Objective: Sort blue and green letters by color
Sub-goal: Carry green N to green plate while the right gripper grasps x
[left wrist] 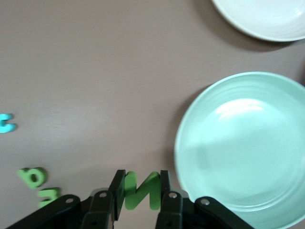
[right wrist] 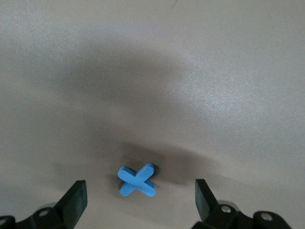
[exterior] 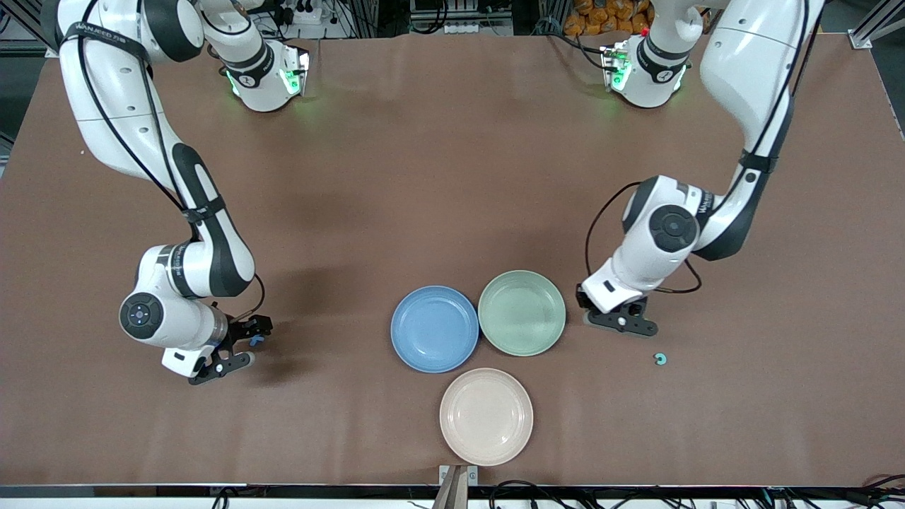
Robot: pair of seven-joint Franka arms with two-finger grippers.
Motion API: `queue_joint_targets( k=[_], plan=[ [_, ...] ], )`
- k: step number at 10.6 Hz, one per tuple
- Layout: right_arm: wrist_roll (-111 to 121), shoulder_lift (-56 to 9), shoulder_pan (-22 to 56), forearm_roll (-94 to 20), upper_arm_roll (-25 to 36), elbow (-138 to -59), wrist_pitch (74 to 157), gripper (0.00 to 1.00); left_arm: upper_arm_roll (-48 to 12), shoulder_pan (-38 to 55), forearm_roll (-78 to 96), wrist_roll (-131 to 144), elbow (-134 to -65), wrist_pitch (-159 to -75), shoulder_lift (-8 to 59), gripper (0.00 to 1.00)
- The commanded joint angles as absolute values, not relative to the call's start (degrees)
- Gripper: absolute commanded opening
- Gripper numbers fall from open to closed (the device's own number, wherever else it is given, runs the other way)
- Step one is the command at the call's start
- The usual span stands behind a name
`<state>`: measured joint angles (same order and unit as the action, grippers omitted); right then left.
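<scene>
My left gripper point(left wrist: 141, 193) is shut on an olive green N point(left wrist: 141, 190), lifted beside the green plate point(left wrist: 243, 148), toward the left arm's end of the table. In the front view the left gripper point(exterior: 621, 322) hides the N. Two more green letters point(left wrist: 33, 176) and a teal blue C point(left wrist: 5, 123) lie on the table near it; the C also shows in the front view point(exterior: 660, 359). My right gripper point(right wrist: 138, 200) is open, its fingers on either side of a blue X point(right wrist: 137, 180) lying flat on the table. The right gripper point(exterior: 244, 345) and the X point(exterior: 256, 341) are toward the right arm's end.
Three plates sit close together mid-table: a blue plate point(exterior: 434, 329), a green plate point(exterior: 522, 312) beside it, and a pale pink plate point(exterior: 486, 416) nearer the front camera. The pink plate's edge shows in the left wrist view point(left wrist: 267, 19).
</scene>
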<state>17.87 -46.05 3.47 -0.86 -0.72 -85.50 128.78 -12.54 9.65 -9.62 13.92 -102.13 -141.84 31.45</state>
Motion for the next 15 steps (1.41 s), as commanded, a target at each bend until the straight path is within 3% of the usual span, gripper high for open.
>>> queue_joint_targets(
  k=[1,4,5,6,11,13,15],
  plan=[
    [16.7,-46.23,3.34,-1.05,-0.88,-88.76,134.89,1.0,-11.95,15.88,-9.76,24.65,-96.69,-140.98,36.28,0.0],
    [16.7,-46.23,3.34,-1.14,-0.88,-88.86,134.74,1.0,-11.87,20.21,-10.02,32.6,-94.49,-140.98,39.98,0.0],
    [16.7,-46.14,3.34,-1.14,-0.88,-88.94,134.48,1.0,-11.87,20.21,-10.02,32.87,-94.31,-141.06,40.43,0.86],
    [16.7,-45.97,3.25,-1.06,-0.88,-89.21,134.47,1.0,-11.87,20.13,-10.02,32.96,-94.31,-141.15,40.34,1.0],
    [16.7,-45.7,3.34,-1.05,-0.79,-89.21,134.38,1.0,-11.51,15.22,-10.63,32.44,-94.83,-136.88,35.96,1.0],
    [16.61,-45.62,3.25,-1.05,-0.79,-89.21,134.38,1.0,-11.51,11.01,-10.81,21.52,-96.23,-131.07,33.59,1.0],
    [15.65,-45.62,3.25,-1.05,-0.79,-89.21,134.38,0.99,-12.56,4.52,-10.72,8.93,-100.0,-130.96,31.91,1.0]
  ],
)
